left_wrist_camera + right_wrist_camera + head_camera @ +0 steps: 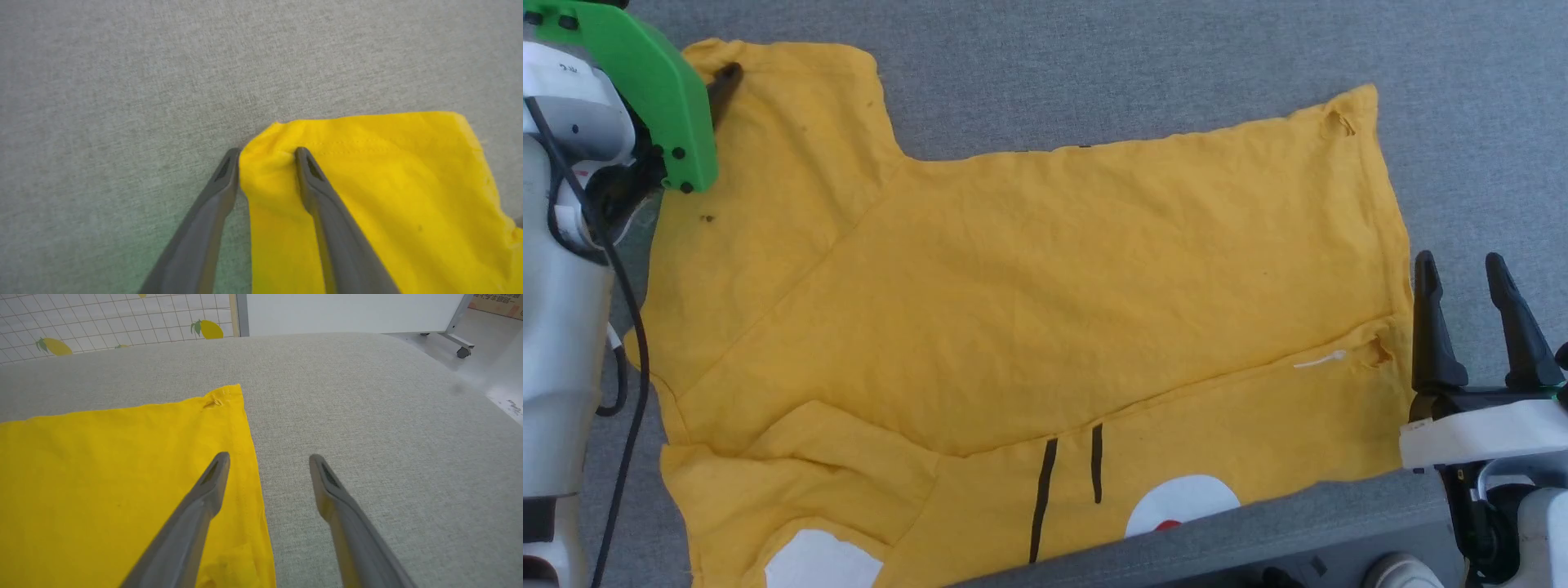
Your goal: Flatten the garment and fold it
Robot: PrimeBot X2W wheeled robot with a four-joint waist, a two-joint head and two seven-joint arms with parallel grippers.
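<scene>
1. The left hand [266, 152] stands at the far left corner of the garment [1054, 269]. Its two dark fingers [327, 212] are parted and straddle the corner of a sleeve [784, 122]. One tip is on the yellow cloth and the other on the grey bench [1176, 65] just beside the cloth's edge, with a small ridge of cloth between them. Nothing is clamped.
2. The right hand [1459, 261] is spread wide and holds nothing. It sits just beside the hem [1396, 269] at the garment's right end, fingers pointing away from the robot. In its wrist view one finger lies over the hem and the other over bare bench; neither touches.
3. The garment lies spread crosswise on the bench, lightly creased, sleeves to the robot's left and hem to its right. A plain yellow layer covers most of it. A strip along the near edge shows two black lines [1045, 498] and white patches [1180, 498], one with a red spot.
4. A green bracket [645, 73] and a black cable [629, 343] ride on the left arm. Beyond the bench stand a grid-patterned wall with lemons [53, 346] and a white panel [347, 312] on a wheeled frame.
</scene>
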